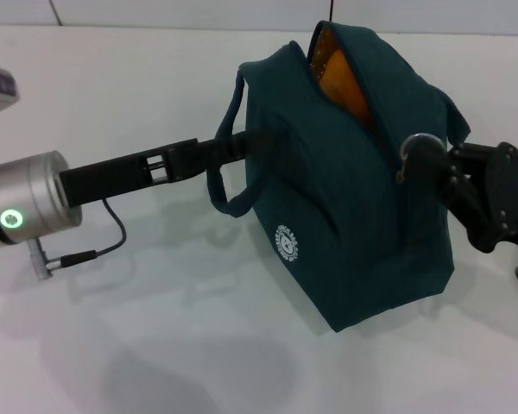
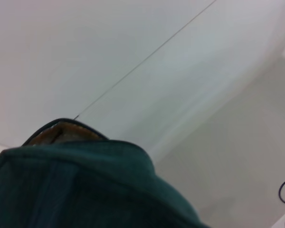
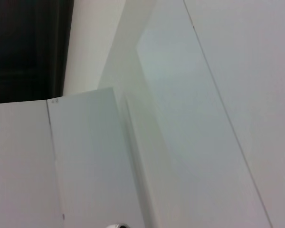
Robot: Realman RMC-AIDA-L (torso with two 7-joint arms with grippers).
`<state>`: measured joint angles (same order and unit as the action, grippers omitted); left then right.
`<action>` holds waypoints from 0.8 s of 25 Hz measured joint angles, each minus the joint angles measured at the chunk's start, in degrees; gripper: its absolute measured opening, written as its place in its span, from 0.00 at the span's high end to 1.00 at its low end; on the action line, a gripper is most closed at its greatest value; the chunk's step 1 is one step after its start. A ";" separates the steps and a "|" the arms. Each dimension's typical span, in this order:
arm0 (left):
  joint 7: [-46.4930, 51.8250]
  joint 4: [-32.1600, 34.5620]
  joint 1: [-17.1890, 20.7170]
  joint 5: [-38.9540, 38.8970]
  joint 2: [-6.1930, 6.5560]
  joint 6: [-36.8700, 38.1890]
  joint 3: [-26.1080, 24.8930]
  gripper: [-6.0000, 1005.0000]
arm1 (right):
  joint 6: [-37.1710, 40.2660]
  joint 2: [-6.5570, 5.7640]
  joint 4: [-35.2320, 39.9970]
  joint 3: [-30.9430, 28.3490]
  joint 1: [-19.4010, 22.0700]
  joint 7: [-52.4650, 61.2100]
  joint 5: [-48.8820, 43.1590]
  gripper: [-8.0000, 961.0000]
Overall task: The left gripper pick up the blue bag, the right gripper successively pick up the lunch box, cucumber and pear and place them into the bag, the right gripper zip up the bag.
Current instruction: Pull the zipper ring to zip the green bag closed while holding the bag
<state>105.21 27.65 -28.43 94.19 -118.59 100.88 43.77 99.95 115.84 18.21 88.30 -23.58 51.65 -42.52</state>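
Two arms: both meet at one bag on the white table (image 1: 155,345), seen from the head camera.
Left gripper (image 1: 257,141): at nine o'clock of the bag, reaching in from the left edge; its tip lies against the bag's left side by the near loop handle (image 1: 227,185), and whether its fingers are clenched or released cannot be told.
Blue bag (image 1: 345,224): stands tilted at centre right, round white logo (image 1: 287,242) facing the camera at seven o'clock on its front panel.
Bag mouth: partly unzipped at twelve o'clock, with an orange-yellow surface (image 1: 341,78) showing inside the gap.
Ring zip pull (image 1: 412,147): at three o'clock on the bag, at the top of the closed stretch of zip.
Right gripper (image 1: 425,164): at three o'clock, its black fingers pinched on the ring zip pull.
Left wrist camera: teal fabric of the blue bag (image 2: 85,190) fills the near field.
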 joint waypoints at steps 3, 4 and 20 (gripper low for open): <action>-1.24 0.19 1.37 -1.98 0.14 1.84 -0.01 0.36 | -0.39 0.00 -0.28 1.02 -0.84 0.29 -0.03 0.98; -1.47 0.23 1.77 -2.40 0.27 2.34 -0.01 0.36 | -0.49 0.00 -0.26 1.20 -0.89 0.30 -0.04 0.98; -15.62 -0.23 11.25 -1.35 0.09 6.27 0.41 0.35 | -4.63 0.35 0.31 3.26 -6.96 0.35 0.24 0.98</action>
<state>89.59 27.41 -17.18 92.84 -118.50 107.15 44.18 95.31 116.19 18.52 91.56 -30.54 52.00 -42.29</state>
